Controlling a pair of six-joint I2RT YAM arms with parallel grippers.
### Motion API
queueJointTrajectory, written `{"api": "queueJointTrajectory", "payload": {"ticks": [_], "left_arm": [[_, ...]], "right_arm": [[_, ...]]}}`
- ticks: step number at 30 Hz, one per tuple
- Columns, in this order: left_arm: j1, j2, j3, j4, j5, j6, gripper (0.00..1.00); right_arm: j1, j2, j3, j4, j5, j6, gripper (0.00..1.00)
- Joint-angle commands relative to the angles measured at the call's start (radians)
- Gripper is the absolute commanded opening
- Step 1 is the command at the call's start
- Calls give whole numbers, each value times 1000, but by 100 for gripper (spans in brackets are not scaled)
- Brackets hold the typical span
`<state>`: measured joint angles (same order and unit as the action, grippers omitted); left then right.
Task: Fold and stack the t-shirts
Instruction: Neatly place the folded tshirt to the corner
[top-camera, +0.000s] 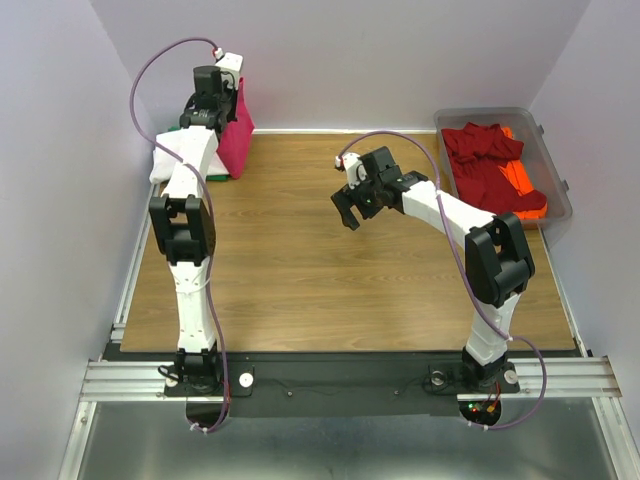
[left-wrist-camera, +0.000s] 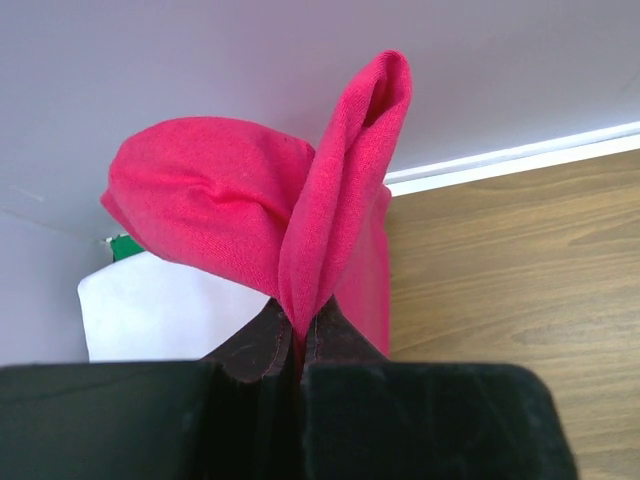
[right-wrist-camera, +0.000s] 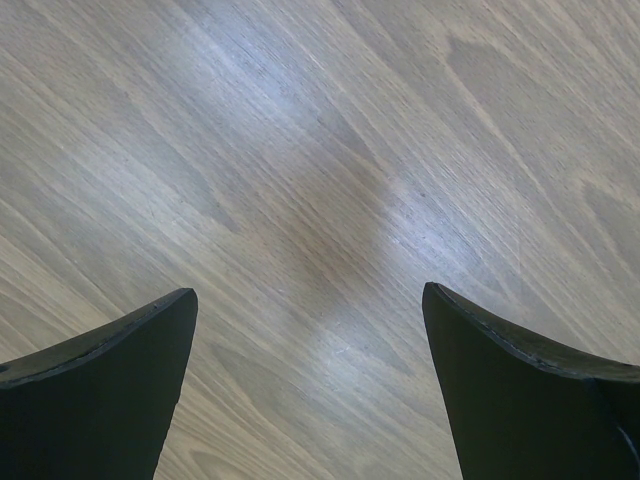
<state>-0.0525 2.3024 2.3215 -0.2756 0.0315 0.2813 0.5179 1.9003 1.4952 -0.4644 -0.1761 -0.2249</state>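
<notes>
A bright pink-red t-shirt (top-camera: 237, 135) (left-wrist-camera: 250, 210) hangs folded at the table's far left corner, held up by my left gripper (top-camera: 222, 88) (left-wrist-camera: 299, 322), which is shut on a fold of it. Below it lie a white t-shirt (top-camera: 170, 158) (left-wrist-camera: 150, 310) and a green one (top-camera: 217, 178) (left-wrist-camera: 122, 247), of which only an edge shows. My right gripper (top-camera: 349, 212) (right-wrist-camera: 310, 295) hovers open over bare wood near the table's middle, with nothing between its fingers. Dark red t-shirts (top-camera: 485, 160) and orange ones (top-camera: 525, 185) lie crumpled in the bin.
A clear grey plastic bin (top-camera: 560, 170) stands at the far right corner of the wooden table (top-camera: 300, 280). White walls close in the back and both sides. The arms' bases sit on a black rail at the near edge.
</notes>
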Motion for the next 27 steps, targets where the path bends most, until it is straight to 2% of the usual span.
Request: {"api": "queueJointTrajectory", "payload": {"ticks": [1,10,11,27], "left_arm": [[22,-110,68,50,-5,25,0],[45,-100,65,52,-10,71,0],[72,-90,70,52,-5,73,0],[210,92,111,122,160,213,2]], "right_arm": [[-4,-3,30,0,-3,-5,100],[-4,17,39,-3,-6,-7,100],[-4,20,40,-5,-5,-5,100],[-2,52,59,-29,-10,-10,100]]}}
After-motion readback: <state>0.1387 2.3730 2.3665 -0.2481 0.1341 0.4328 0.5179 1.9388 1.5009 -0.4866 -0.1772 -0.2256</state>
